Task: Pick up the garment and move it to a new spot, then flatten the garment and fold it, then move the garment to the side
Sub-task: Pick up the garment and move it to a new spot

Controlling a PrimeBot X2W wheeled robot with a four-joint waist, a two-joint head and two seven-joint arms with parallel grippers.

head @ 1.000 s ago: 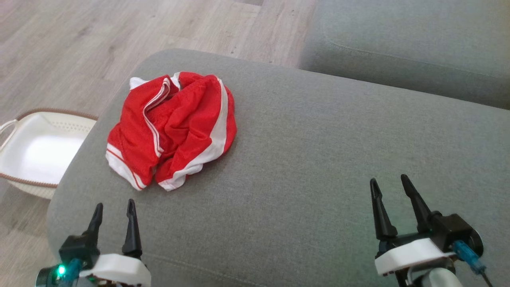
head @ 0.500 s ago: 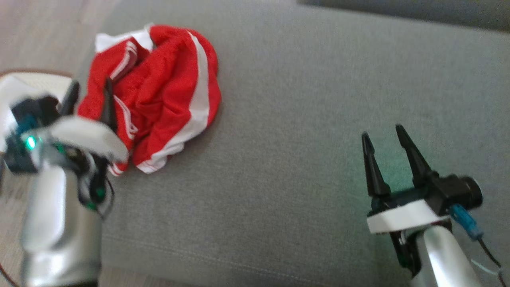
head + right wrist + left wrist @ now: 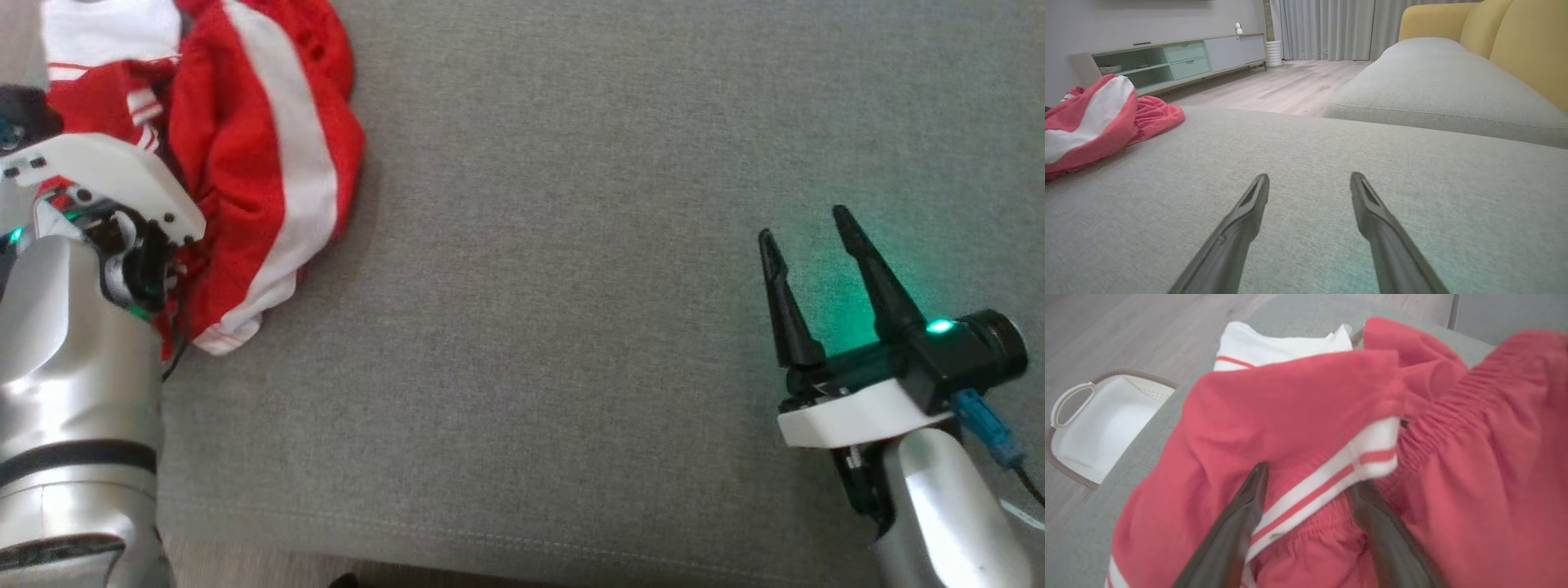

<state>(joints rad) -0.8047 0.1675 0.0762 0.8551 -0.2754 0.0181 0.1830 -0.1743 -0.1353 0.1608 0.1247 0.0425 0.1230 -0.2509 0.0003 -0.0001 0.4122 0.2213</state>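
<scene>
One bunched garment (image 3: 237, 122), long axis near-to-far.

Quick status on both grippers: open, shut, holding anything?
Left gripper: open, fingers straddling a striped hem of the red garment, not clamped on it.
Right gripper: open, empty, over the grey cushion.

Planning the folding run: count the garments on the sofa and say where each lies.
1. The red-and-white garment lies crumpled at the sofa's left end, with the open left gripper reaching into it. Anything beneath the heap is hidden.
</scene>
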